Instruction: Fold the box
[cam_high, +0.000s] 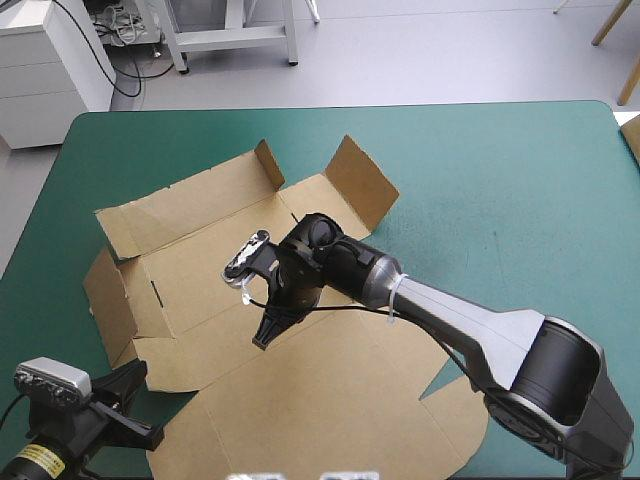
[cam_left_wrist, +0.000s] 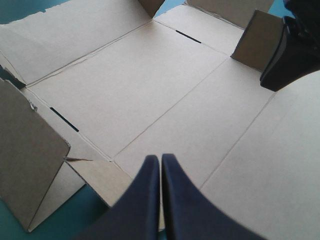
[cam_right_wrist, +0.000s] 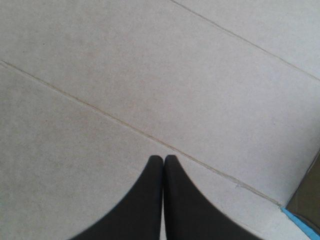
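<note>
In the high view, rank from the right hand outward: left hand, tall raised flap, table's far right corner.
1. Left hand, at the near left edge of the box.
2. Tall raised flap, on the box's far side.
3. Table's far right corner, farthest.

Brown box (cam_high: 330, 400) on teal-green table (cam_high: 500, 180)

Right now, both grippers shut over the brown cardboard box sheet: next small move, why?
Probably slide the left gripper under the brown box at its near edge and lift that panel: it lies flat, and the right gripper hovers by a crease, not pinning it.
</note>
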